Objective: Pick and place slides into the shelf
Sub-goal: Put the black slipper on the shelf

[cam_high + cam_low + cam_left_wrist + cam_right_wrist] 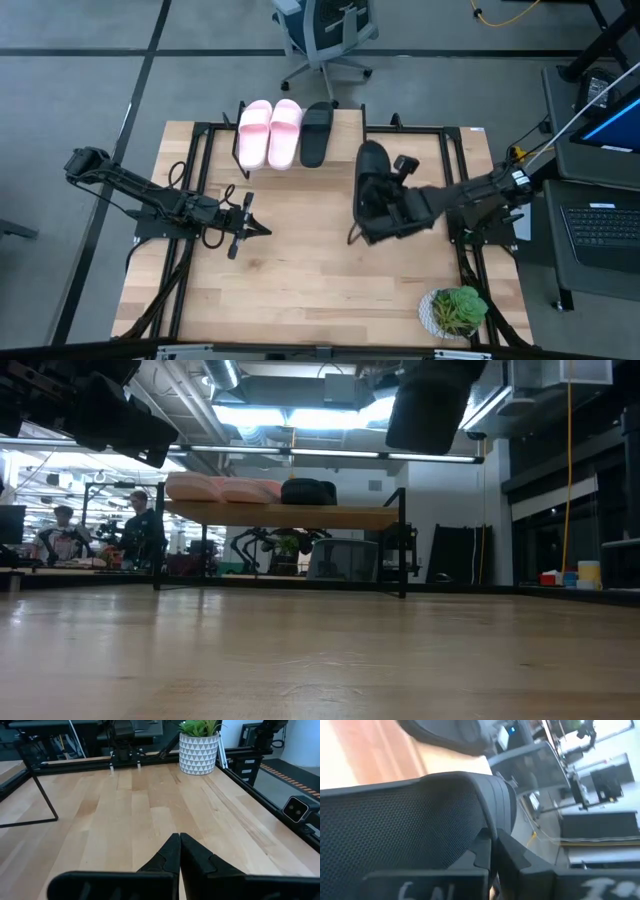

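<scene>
Above the counter (300,290), toward its right edge, the right end effector (372,222) pinches the fourth slide, a black slide (374,180), carried clear of the wood with its toe toward the far edge. In the right wrist view the fingers (490,851) clamp the sandal's rim. The shelf (290,515) stands at the far edge, already bearing two pink slides (269,132) side by side and one black slide (316,133) just beside them. The free spot appears to lie to the right of that black one. To place well, I judge the arm should stay high (the low view shows the plank raised on legs), swing the toe in line with the others, lower flat onto the plank, then release. The left end effector (260,230) hovers over the counter's left part, fingers pressed together.
</scene>
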